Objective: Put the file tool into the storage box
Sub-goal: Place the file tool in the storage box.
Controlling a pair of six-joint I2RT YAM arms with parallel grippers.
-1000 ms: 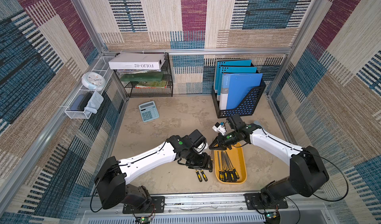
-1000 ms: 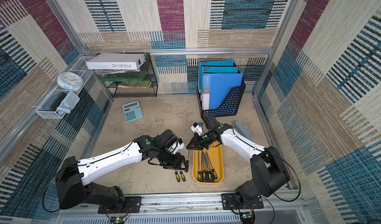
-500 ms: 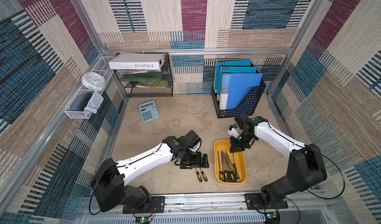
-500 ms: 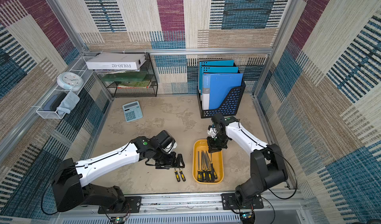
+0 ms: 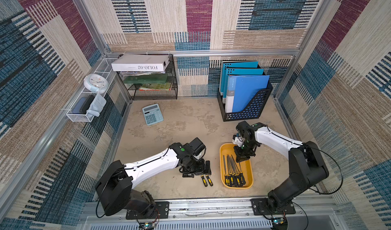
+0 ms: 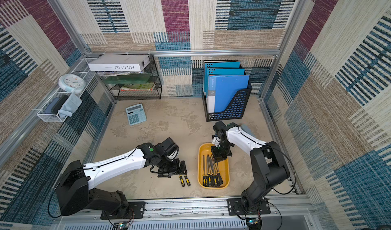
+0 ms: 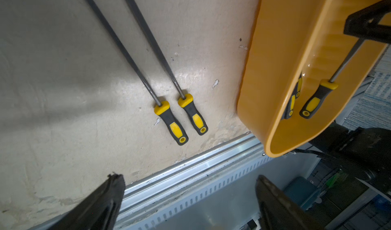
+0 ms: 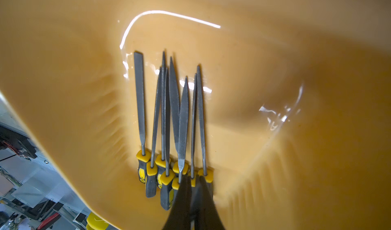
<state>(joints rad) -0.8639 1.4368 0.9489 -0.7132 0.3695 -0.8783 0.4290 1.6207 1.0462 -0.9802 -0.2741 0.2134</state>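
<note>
The storage box (image 5: 248,171) (image 6: 225,169) is a shallow yellow-orange tray at the table's front right. Several yellow-and-black-handled files (image 5: 233,171) (image 8: 169,123) lie in it. Two more file tools (image 5: 206,180) (image 6: 184,180) (image 7: 169,121) lie side by side on the table just left of it, handles toward the front rail. My left gripper (image 5: 197,173) (image 6: 172,171) (image 7: 189,182) hangs open over their shafts, holding nothing. In the left wrist view the storage box (image 7: 275,70) sits beside the files. My right gripper (image 5: 242,158) (image 6: 219,158) (image 8: 195,188) is shut on a file's shaft above the box's far end (image 8: 275,70).
A blue-grey calculator (image 5: 152,114) lies at the back left. A black folder holder (image 5: 245,112) with blue folders stands at the back right, a black wire-mesh rack (image 5: 152,91) at the back. A metal rail (image 5: 211,205) runs along the front edge.
My left gripper has opened wide and shifted a little to the left over the two loose files. My right gripper, still shut, swung right and now hangs over the box's far end.
</note>
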